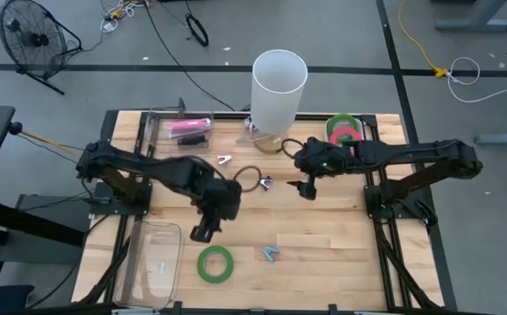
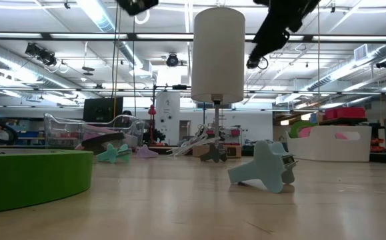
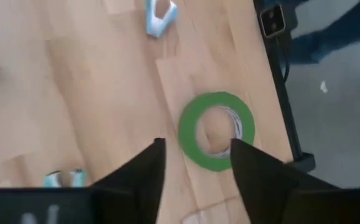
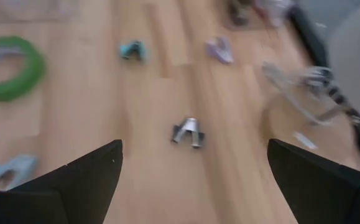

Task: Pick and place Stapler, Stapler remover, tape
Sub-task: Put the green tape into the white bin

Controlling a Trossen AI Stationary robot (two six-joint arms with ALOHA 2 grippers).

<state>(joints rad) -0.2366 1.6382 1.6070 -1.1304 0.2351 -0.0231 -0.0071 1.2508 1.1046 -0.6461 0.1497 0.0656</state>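
Observation:
A green tape ring (image 1: 216, 263) lies flat on the table near its front edge. My left gripper (image 1: 203, 232) hovers open just to its far left; in the left wrist view the ring (image 3: 195, 146) shows beyond the open fingers (image 3: 198, 155). My right gripper (image 1: 306, 190) hovers open, wide apart, over mid-table, near a grey staple remover (image 1: 266, 182), which also shows in the right wrist view (image 4: 188, 132). A light-blue staple remover (image 1: 271, 254) lies right of the ring. A green ring (image 1: 339, 121) and a red ring (image 1: 348, 136) lie at the far right. A pink stapler (image 1: 189, 128) lies in a clear box.
A tall white cylinder (image 1: 279, 83) stands at the far middle. A clear tray (image 1: 152, 258) sits at the near left. A whitish staple remover (image 1: 225, 160) lies mid-table. Bare wood lies to the near right.

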